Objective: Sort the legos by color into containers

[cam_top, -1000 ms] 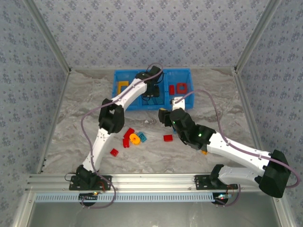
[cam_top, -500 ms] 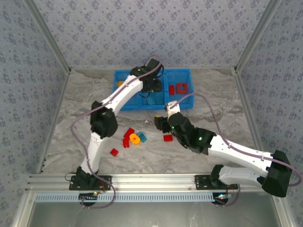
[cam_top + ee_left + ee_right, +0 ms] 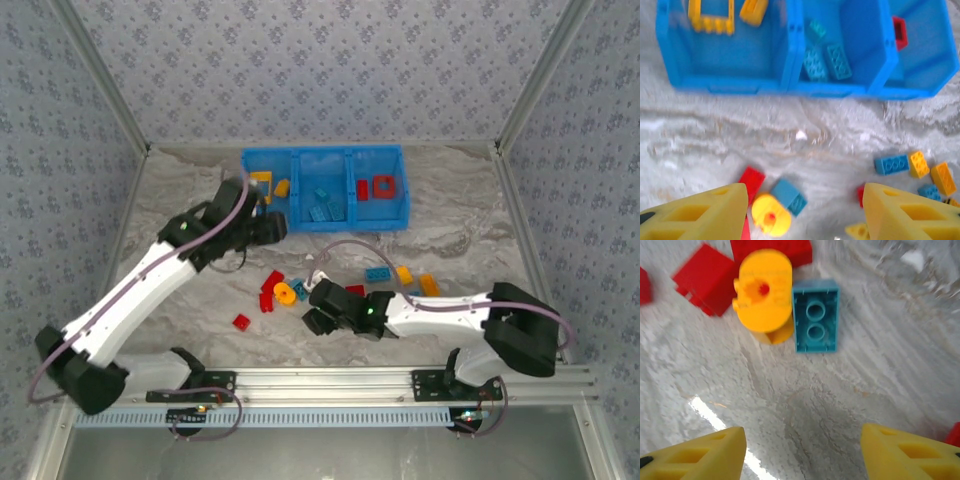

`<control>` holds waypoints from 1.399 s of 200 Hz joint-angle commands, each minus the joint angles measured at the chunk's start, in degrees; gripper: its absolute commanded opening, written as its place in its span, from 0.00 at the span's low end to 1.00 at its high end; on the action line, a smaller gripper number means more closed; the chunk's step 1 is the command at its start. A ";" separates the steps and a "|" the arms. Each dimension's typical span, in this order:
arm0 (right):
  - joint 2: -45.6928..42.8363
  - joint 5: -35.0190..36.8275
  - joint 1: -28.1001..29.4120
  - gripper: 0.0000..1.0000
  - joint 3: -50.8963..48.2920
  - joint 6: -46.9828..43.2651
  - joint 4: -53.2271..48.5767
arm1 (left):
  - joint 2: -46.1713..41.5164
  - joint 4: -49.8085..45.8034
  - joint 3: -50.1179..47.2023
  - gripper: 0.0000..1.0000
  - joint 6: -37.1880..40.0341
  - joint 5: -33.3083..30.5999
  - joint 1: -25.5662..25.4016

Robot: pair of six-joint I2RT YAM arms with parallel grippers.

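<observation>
The right arm's fingers point(image 3: 695, 455) stand apart with nothing between them, low over the surface point(image 3: 805, 405) toward its near edge. Just ahead of them lies a blue brick point(image 3: 815, 316), roughly centred on the gap. Its long axis points straight away from them, so I'd judge a short reach forward would let them close across its narrow sides. A round yellow piece point(image 3: 764, 292) sits tight against the brick's left side, with red bricks point(image 3: 707, 285) just beyond. That crowding looks like the risk.

Further back, the left arm's fingers point(image 3: 695, 212) are also spread and empty, hanging between this cluster and the bin point(image 3: 740, 85), so the right arm is the nearer one. The bin sits at the far edge, holding a yellow frame and a yellow brick in its left compartment, blue-green bricks point(image 3: 839, 61) in the middle and a red piece point(image 3: 899, 32) on the right. The surface is grey and marbled, with patterned walls point(image 3: 320, 70) around it.
</observation>
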 commanded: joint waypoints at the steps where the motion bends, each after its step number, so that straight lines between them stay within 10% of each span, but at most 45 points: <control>1: 4.90 -4.04 -2.01 0.66 1.17 -3.39 2.46 | -9.19 -0.47 -8.57 0.63 -5.31 4.48 -0.93; 66: 16.26 -11.13 -7.78 0.66 6.26 -7.51 7.12 | -29.59 -3.35 -23.39 0.63 -11.08 6.85 -1.65; 174: 23.85 -16.19 -11.51 0.40 14.43 -9.24 6.74 | -30.17 -2.78 -25.40 0.63 -10.59 7.49 -1.68; 280: 3.56 -3.09 -17.33 0.25 14.62 -4.92 -5.48 | -23.16 7.55 -21.32 0.63 -11.85 7.75 -4.79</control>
